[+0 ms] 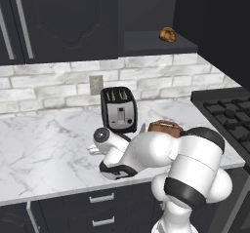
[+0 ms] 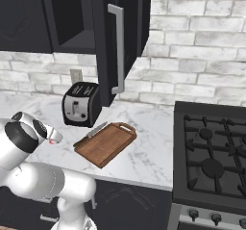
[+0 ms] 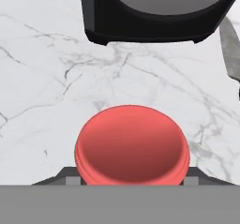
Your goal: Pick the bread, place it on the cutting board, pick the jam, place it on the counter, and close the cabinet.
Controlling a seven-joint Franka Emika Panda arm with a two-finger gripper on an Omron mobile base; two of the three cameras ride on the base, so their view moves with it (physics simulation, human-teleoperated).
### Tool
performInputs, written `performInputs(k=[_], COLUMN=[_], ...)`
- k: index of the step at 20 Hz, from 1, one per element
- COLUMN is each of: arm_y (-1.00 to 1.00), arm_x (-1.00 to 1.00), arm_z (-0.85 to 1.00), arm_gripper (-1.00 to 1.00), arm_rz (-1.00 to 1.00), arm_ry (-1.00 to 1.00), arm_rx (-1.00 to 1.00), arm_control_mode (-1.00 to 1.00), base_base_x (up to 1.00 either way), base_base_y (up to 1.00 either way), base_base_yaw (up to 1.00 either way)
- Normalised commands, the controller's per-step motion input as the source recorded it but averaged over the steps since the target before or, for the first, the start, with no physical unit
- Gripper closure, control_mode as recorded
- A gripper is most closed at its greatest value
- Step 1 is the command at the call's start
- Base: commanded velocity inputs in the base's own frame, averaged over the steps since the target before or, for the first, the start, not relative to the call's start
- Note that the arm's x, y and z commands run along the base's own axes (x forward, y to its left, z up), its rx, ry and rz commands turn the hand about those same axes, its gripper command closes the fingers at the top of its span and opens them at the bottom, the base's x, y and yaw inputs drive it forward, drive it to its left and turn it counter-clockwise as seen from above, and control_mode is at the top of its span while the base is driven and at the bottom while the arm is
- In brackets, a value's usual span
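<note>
Low in the hand view, the jaws pinch the red jam jar [image 3: 132, 145] above the marble counter [image 3: 42, 78], toaster [image 3: 154, 12] at top. Bread roll [image 1: 167, 34] sits on the open cabinet [image 1: 156, 44] shelf, upper right of the left base view. Cutting board [image 2: 105, 144] lies center of the right base view, just right of the toaster.

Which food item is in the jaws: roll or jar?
The short red jam jar, gripped, white marble counter beneath; the golden-brown bread roll sits up on the dark cabinet shelf.
</note>
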Motion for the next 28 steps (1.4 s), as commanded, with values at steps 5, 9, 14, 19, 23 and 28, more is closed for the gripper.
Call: performInputs(k=[5, 9, 14, 19, 23, 28], arm_y=[0.0, 0.0, 0.0, 0.0, 0.0, 0.0], arm_x=[0.0, 0.0, 0.0, 0.0, 0.0, 0.0], arm_z=[-0.04, 0.0, 0.0, 0.0, 0.0, 0.0], arm_gripper=[1.0, 1.0, 1.0, -1.0, -1.0, -1.0], arm_rz=[0.0, 0.0, 0.0, 0.0, 0.0, 0.0], arm_ry=[0.01, 0.0, 0.0, 0.0, 0.0, 0.0], arm_rx=[0.0, 0.0, 0.0, 0.0, 0.0, 0.0], arm_control_mode=[-1.0, -1.0, -1.0, -1.0, -1.0, -1.0], base_base_x=[0.0, 0.0, 0.0, 0.0, 0.0, 0.0], base_base_y=[0.0, 0.0, 0.0, 0.0, 0.0, 0.0], base_base_yaw=[0.0, 0.0, 0.0, 0.0, 0.0, 0.0])
